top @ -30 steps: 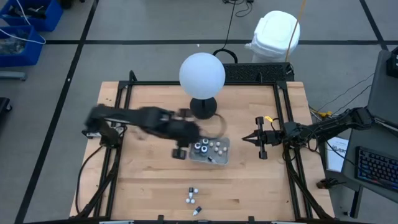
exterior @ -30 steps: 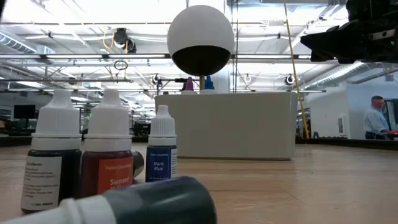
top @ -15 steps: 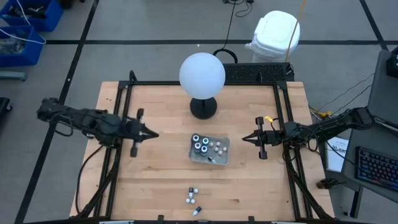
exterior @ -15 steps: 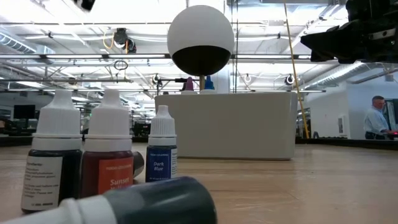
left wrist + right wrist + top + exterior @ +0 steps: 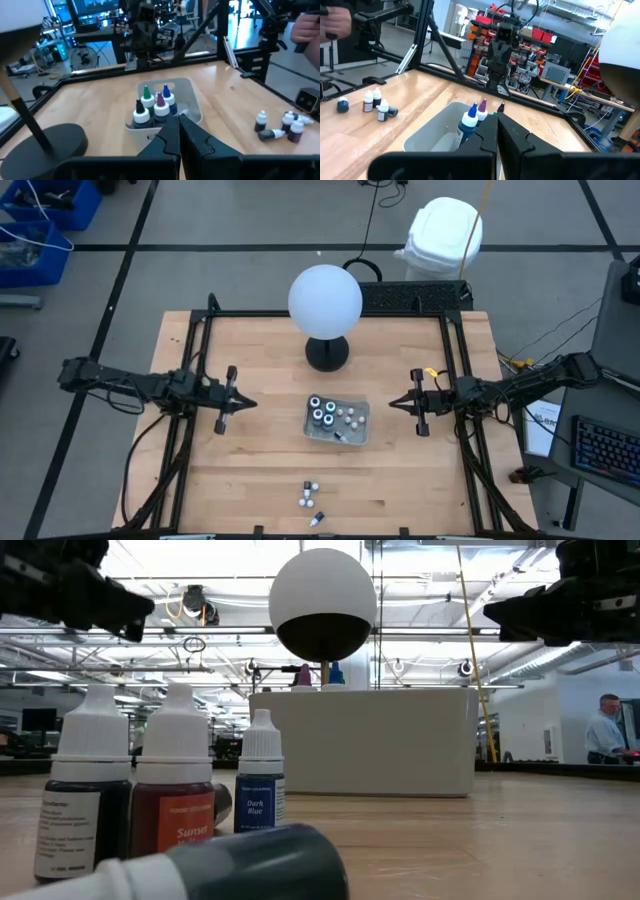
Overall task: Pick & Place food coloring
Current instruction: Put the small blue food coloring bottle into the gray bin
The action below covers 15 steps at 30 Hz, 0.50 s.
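A clear tray (image 5: pixel 360 427) sits mid-table and holds food coloring bottles: four larger dark ones (image 5: pixel 320 412) and small white-topped ones (image 5: pixel 350 416). They also show in the left wrist view (image 5: pixel 154 106) and the right wrist view (image 5: pixel 472 117). Several more small bottles (image 5: pixel 308 498) are loose near the table's front edge; some stand, and two lie on their sides. My left gripper (image 5: pixel 243 402) is shut and empty, left of the tray. My right gripper (image 5: pixel 393 403) is shut and empty, right of the tray.
A big white globe (image 5: pixel 325 298) on a black round base (image 5: pixel 327 353) stands behind the tray. A black metal frame (image 5: pixel 455 360) runs along the table's edges. Bare wood lies between each gripper and the tray. A person (image 5: pixel 603 730) stands far off in the room.
My left gripper has drawn back from the tray toward the table's left edge and now hovers left of the tray, a little lower. The bottles and tray have stayed where they were. My right arm has kept still.
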### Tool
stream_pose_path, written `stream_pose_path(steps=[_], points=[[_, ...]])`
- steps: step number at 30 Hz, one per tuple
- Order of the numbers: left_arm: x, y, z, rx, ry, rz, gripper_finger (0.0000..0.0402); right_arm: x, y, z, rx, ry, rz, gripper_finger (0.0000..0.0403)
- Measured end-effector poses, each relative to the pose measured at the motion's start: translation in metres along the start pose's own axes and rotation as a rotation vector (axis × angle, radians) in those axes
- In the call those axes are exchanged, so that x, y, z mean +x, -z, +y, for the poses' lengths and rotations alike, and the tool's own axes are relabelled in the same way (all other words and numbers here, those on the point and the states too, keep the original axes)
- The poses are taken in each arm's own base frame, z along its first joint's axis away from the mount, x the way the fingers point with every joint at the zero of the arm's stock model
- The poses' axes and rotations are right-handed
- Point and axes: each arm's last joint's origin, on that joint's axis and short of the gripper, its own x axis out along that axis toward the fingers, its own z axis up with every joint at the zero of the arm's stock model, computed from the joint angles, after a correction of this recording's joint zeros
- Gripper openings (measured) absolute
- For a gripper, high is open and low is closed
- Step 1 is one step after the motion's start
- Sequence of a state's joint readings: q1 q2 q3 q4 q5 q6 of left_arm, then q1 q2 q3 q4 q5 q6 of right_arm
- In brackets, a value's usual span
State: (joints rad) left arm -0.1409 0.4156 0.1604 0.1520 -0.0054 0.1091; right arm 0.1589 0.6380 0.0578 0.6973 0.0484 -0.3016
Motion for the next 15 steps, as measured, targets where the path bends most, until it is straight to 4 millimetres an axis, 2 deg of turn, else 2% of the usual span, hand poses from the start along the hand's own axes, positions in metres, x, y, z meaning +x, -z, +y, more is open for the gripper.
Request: stream_pose_path(steps=[11, 15], points=[[0.0, 0.041, 0.005, 0.021, 0.001, 0.031, 0.0002, 0.0, -0.001, 0.0, 0.001, 0.005, -0.01, 0.0], [0.0, 0.042, 0.007, 0.021, -0.003, 0.034, 0.0005, 0.0, -0.003, -0.001, 0.002, 0.011, -0.027, 0.0]])
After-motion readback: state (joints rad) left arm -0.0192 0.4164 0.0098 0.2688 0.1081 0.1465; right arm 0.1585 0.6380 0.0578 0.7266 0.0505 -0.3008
